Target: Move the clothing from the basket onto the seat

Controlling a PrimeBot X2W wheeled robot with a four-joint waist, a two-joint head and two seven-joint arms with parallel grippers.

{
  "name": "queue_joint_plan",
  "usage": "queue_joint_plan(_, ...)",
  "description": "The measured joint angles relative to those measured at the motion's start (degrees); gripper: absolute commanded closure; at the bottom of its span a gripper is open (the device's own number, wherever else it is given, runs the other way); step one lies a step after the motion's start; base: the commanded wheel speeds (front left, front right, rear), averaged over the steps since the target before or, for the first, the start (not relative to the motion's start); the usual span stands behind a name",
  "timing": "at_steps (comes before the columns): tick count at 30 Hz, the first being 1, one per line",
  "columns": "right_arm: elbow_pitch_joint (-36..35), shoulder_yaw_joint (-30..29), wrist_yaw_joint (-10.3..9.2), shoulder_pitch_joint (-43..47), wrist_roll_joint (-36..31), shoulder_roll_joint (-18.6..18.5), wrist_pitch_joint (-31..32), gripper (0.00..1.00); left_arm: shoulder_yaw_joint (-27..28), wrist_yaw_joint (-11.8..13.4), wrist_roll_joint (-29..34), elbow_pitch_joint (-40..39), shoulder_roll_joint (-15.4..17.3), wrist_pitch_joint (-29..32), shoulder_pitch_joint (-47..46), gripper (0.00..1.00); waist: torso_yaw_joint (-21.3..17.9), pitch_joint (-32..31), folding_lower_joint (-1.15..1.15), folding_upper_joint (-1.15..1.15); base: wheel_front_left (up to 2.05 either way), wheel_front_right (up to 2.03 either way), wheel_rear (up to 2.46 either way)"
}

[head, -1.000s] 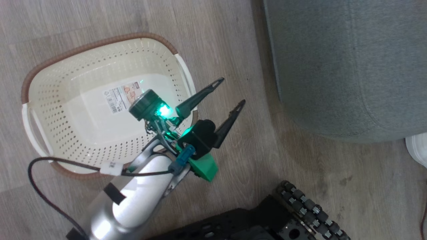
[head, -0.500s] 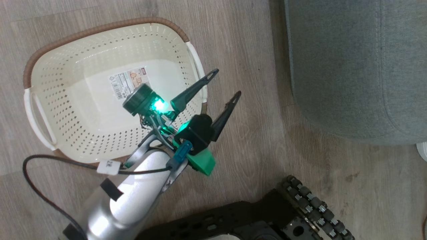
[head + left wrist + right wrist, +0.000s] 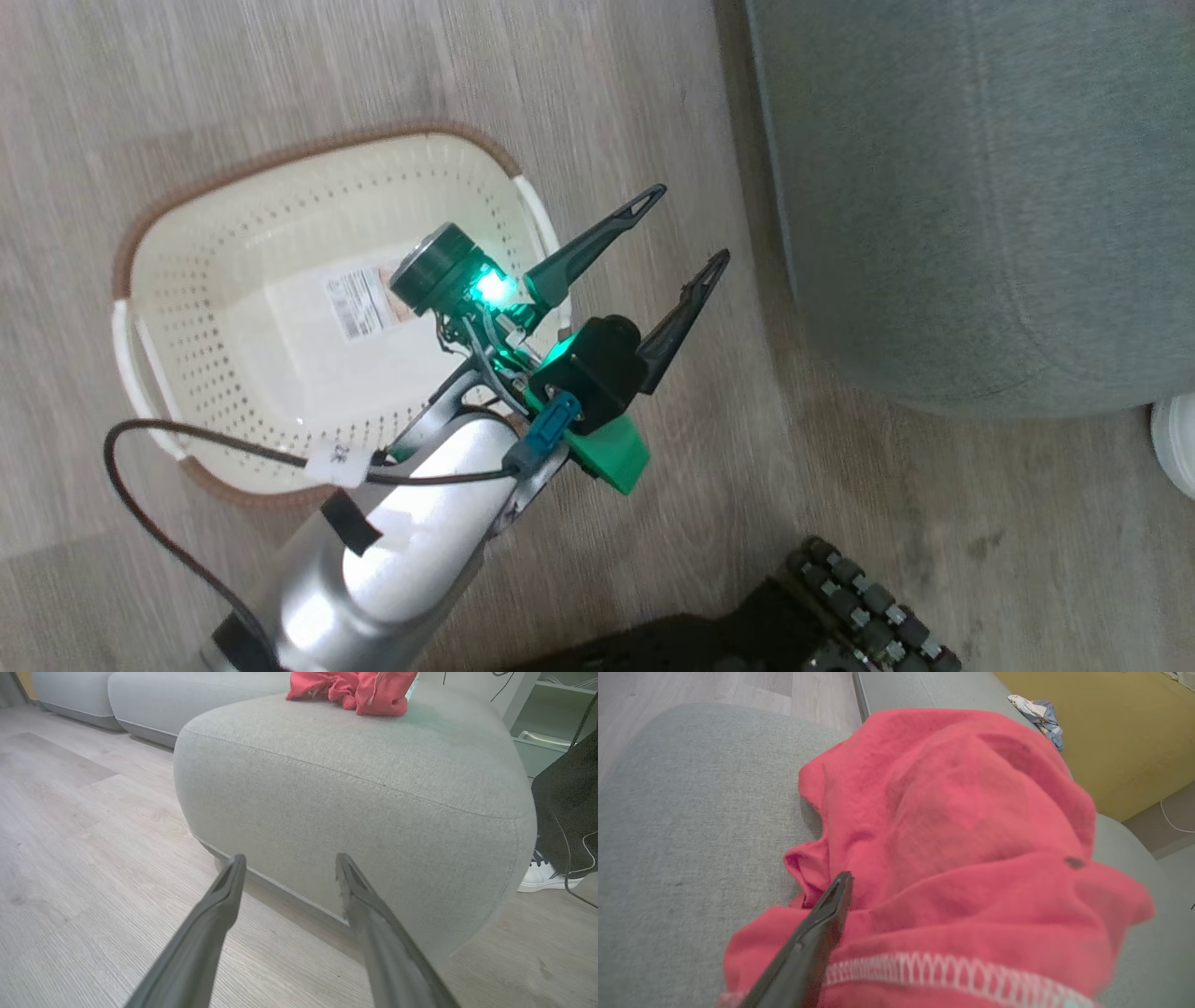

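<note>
1. Head view shows the small cream plastic basket with holes in its sides sitting on the grey wooden floor. It has nothing in it but a paper label on its bottom.
2. The left arm's two long dark fingers hang spread apart, between the basket and the big grey-green cloth sofa seat. They hold nothing.
3. The bright red soft clothing with white stitching lies in a heap on top of the seat. In the left wrist view it sits far from the rounded corner nearest the left fingers.
4. The right arm's fingers are right at the heap. One finger shows against the red cloth, with its tip at a fold. The other is hidden by the cloth, so it is not clear if they pinch the cloth or have let it go.
5. The job looks almost done. The step in hand is most likely leaving the last red piece on the seat.
6. To do it well, the right fingers should be wide open. Then they should go up slowly, so no cloth gets caught and pulled along.
7. If a bit of cloth hangs on a finger, it is best to come back down and go up again slowly.
8. The left fingers should keep clear of the basket, so it does not get bumped.
</note>
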Motion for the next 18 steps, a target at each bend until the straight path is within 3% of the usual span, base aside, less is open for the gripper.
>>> queue_joint_plan(8, -4.16, 7.02, 0.0, 4.88, 1.52, -0.91, 0.0, 0.0, 0.97, 0.16, -2.29, -0.56, -1.11, 0.0, 3.4, 0.0, -0.91, -7.8, 0.0, 0.0, 0.0, 0.0, 0.0)
queue_joint_plan(13, -10.06, 6.8, 0.0, 10.17, 1.78, -1.36, 0.0, 0.0, 2.85, 0.16, -2.99, -1.11, -1.62, 0.0, 7.04, 0.0, -1.48, -13.29, 0.0, 0.0, 0.0, 0.0, 0.0)
queue_joint_plan(18, -18.98, 2.59, 0.0, 17.36, 3.83, -1.49, 0.0, 0.0, 5.26, 0.2, -3.49, -2.31, -2.46, 0.0, 10.54, 0.0, -1.64, -18.48, 0.0, 0.0, 0.0, 0.0, 0.0)
